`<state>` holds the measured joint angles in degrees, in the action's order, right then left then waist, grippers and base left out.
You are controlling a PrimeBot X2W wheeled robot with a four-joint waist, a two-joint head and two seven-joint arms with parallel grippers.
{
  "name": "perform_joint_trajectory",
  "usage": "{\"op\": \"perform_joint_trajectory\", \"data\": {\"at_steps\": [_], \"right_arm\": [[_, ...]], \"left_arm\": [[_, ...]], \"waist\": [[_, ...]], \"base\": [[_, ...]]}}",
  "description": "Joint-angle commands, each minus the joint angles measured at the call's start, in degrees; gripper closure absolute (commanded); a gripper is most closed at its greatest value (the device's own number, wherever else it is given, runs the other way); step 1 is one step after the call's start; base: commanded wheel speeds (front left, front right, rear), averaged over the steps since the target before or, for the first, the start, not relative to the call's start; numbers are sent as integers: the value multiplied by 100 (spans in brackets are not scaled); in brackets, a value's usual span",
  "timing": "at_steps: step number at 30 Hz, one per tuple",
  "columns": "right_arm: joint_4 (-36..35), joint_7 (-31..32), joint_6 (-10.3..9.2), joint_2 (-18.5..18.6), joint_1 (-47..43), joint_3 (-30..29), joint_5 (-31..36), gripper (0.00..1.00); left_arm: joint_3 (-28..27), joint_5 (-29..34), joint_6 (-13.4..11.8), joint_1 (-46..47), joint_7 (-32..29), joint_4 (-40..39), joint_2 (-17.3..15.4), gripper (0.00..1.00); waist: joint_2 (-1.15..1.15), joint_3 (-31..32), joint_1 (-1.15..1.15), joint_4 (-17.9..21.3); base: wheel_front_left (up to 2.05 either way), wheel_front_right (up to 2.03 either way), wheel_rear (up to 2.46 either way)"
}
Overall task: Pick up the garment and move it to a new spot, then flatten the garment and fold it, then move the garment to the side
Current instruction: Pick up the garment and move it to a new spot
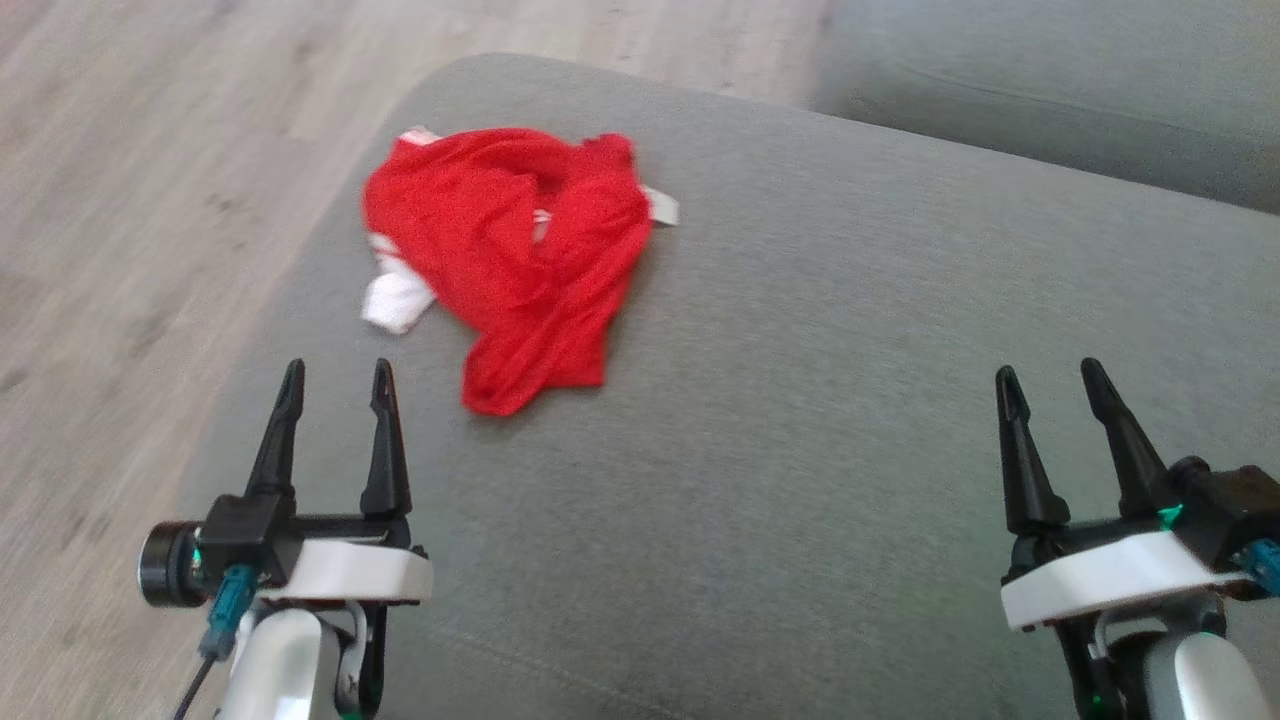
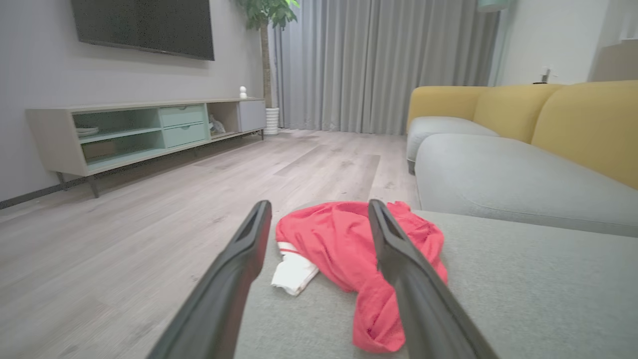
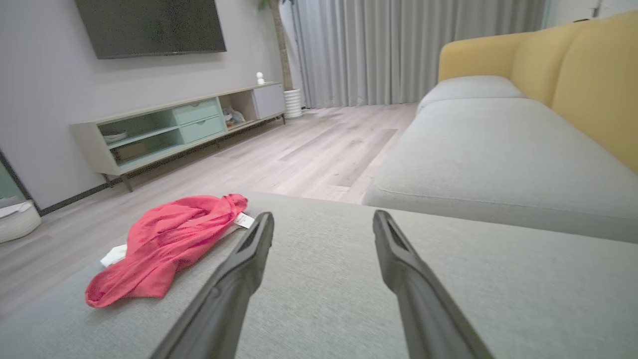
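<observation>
A crumpled red garment (image 1: 520, 255) with white trim lies in a heap on the grey cushion (image 1: 800, 450), near its far left edge. My left gripper (image 1: 337, 385) hovers open just in front of the heap, nothing between its fingers. In the left wrist view the garment (image 2: 344, 244) sits straight ahead beyond the left gripper (image 2: 319, 212). My right gripper (image 1: 1048, 385) stands open at the lower right, well away from the cloth. In the right wrist view the garment (image 3: 164, 244) lies to the left of the right gripper (image 3: 323, 222).
Wooden floor (image 1: 130, 200) drops off past the cushion's left edge. A second grey seat (image 1: 1050, 90) lies beyond, with yellow backrests (image 2: 583, 124). A TV cabinet (image 2: 144, 129), a wall screen (image 2: 144, 25), a potted plant (image 2: 266, 65) and curtains (image 2: 379, 65) stand across the room.
</observation>
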<state>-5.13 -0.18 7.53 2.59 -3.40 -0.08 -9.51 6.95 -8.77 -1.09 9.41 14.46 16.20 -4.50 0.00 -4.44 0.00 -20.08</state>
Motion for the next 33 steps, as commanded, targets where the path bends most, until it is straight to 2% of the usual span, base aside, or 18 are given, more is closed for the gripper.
{"op": "perform_joint_trajectory", "data": {"at_steps": [1,8,16,20,23,26,33], "right_arm": [[-237,22,-4,29,270,172,40,0],[-309,99,-4,29,325,247,95,0],[-400,191,-4,29,390,283,162,0],[-497,304,-4,29,484,334,246,0],[-639,450,-4,29,599,352,394,0],[-925,683,-4,30,802,392,658,0],[-1289,924,-4,163,1224,522,862,0]], "left_arm": [[-269,52,-19,209,52,-226,-14,0],[-440,69,4,89,53,-240,41,0],[-598,54,55,104,53,-188,84,0],[-621,69,132,239,53,-128,103,0],[-580,112,288,539,53,40,96,0],[-504,162,482,1205,53,431,65,0],[-331,155,737,2492,53,1737,-152,0]], "waist": [[0,-38,0,-469],[0,-86,0,-925],[0,-223,0,-1013],[0,-444,0,-904],[0,-741,0,-775],[0,-1259,0,-576],[0,-2005,0,-107]], "base": [[0,0,0],[0,0,0],[0,0,0],[0,0,0],[0,0,0],[0,0,0],[0,0,0]]}}
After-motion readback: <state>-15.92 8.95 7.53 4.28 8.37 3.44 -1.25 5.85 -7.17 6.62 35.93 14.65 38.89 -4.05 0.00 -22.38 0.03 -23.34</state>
